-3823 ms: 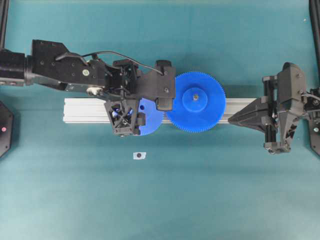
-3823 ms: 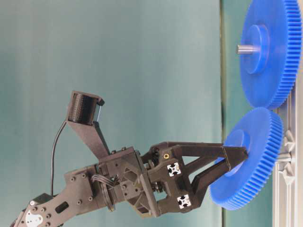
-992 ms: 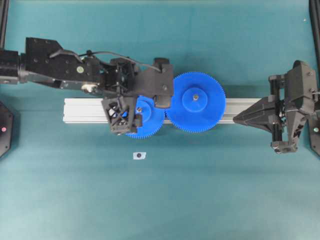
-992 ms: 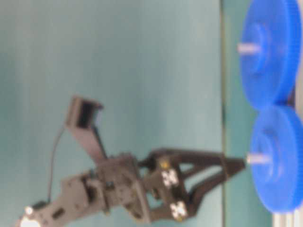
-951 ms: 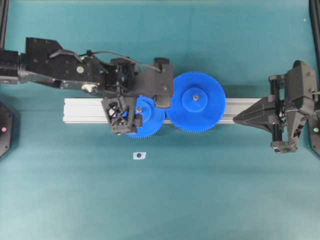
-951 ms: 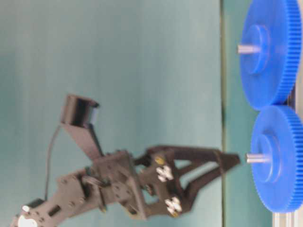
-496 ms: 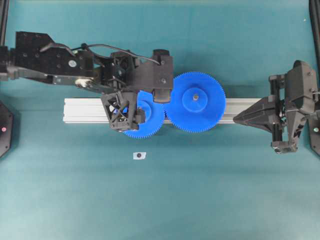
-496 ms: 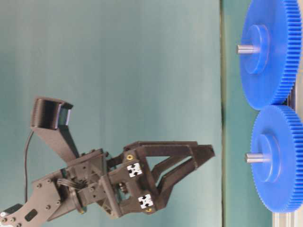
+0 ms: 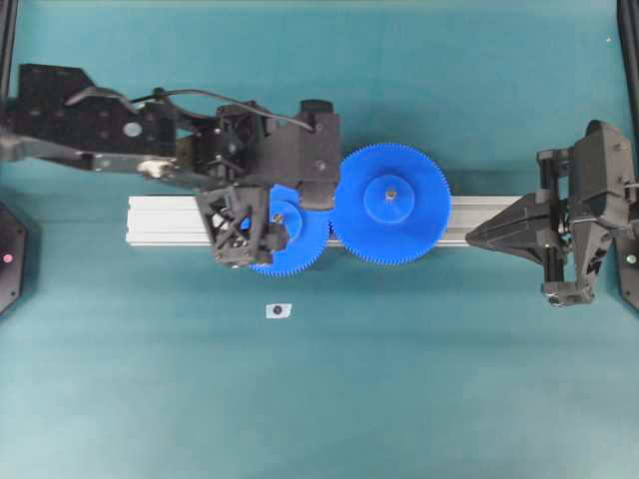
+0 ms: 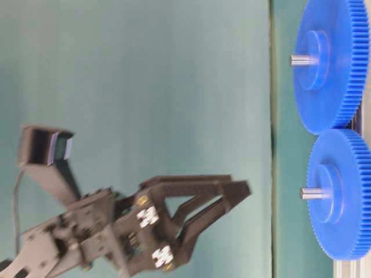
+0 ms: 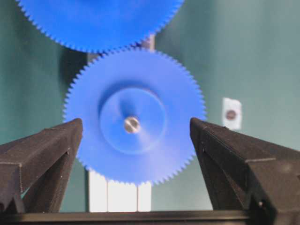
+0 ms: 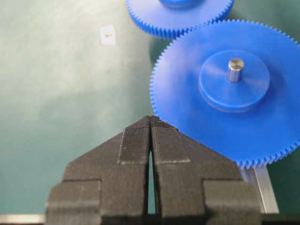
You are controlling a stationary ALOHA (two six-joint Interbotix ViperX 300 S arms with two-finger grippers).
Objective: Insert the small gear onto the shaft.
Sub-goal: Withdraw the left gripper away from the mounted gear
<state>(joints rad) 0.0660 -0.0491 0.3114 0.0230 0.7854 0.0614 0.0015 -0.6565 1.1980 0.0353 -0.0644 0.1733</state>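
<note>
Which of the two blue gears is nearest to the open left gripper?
The small gear, directly under the left gripper; the wider blue gear sits further right along the rail.

I see two bright blue pieces, the small gear (image 11: 134, 117) and larger gear (image 9: 391, 204), on a ribbed silver rail (image 9: 170, 221), over teal table (image 9: 399, 379), with matte black grippers.
</note>
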